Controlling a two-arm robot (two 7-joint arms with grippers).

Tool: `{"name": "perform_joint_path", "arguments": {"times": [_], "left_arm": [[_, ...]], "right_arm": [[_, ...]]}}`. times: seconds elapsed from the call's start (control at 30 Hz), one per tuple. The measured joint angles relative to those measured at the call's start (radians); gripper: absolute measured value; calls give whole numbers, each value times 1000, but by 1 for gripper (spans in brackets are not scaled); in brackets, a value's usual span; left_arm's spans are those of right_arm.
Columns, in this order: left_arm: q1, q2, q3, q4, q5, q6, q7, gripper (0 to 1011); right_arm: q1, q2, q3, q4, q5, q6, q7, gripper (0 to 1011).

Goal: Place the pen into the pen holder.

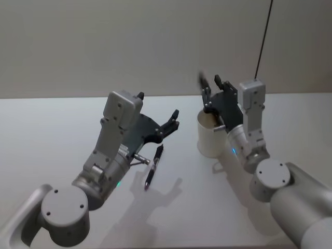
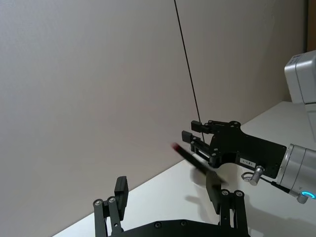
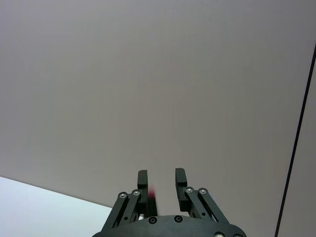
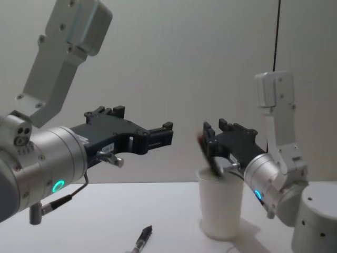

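Black and slim, a second pen [image 1: 153, 168] lies flat on the table [image 1: 52, 129] nearest the robot, touched by nothing. Just above and beyond it the left gripper [image 2: 167, 186] hangs in the air, spread wide and empty. Farther off and to the right, the cup [image 4: 221, 211] stands upright on the table. The right gripper [image 4: 213, 129] sits directly over the cup's mouth. The pen [image 4: 209, 154] leans steeply between its jaws, red end up, its lower end at the rim and seemingly just inside. From the right wrist the jaws stand apart by more than the pen's width, with the red end close beside one finger [image 3: 142, 180]. I judge this claw released, or barely touching, with the drop under way. To finish well, the right gripper should hold steady over the centre of the mouth until the pen settles against the wall. It should then lift straight up before swinging away. A light paper cup would tip at any sideways nudge on rim or pen. The left arm is best kept where it is, well apart from the cup.
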Motion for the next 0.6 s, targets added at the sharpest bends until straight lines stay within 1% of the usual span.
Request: {"name": "perform_joint_path", "arguments": {"times": [0.03, 0.1, 0.13, 0.17, 0.23, 0.37, 0.4, 0.43, 0.5, 0.53, 0.57, 0.6], "left_arm": [[0, 0, 0, 0, 0, 0, 0, 1004], [0, 0, 0, 0, 0, 0, 0, 1004], [0, 0, 0, 0, 0, 0, 0, 1004], [0, 0, 0, 0, 0, 0, 0, 1004], [0, 0, 0, 0, 0, 0, 0, 1004], [0, 0, 0, 0, 0, 0, 0, 1004], [0, 0, 0, 0, 0, 0, 0, 1004], [0, 0, 0, 0, 0, 0, 0, 1004], [0, 0, 0, 0, 0, 0, 0, 1004], [0, 0, 0, 0, 0, 0, 0, 1004], [0, 0, 0, 0, 0, 0, 0, 1004], [0, 0, 0, 0, 0, 0, 0, 1004]], "right_arm": [[14, -5, 0, 27, -2, -13, -1, 330], [26, -8, 0, 50, -3, -23, -1, 368], [37, -12, 0, 74, -4, -33, -2, 434], [37, -12, 0, 74, -4, -33, -2, 434], [56, -18, 0, 110, -6, -50, -3, 512], [75, -24, 2, 148, -8, -67, -4, 646], [78, -25, 2, 154, -8, -69, -4, 646], [83, -27, 3, 165, -9, -75, -4, 714], [89, -29, 4, 176, -9, -80, -5, 753], [93, -30, 6, 185, -9, -85, -5, 809], [95, -30, 6, 189, -10, -87, -5, 809], [97, -31, 7, 194, -10, -88, -5, 838]]}}
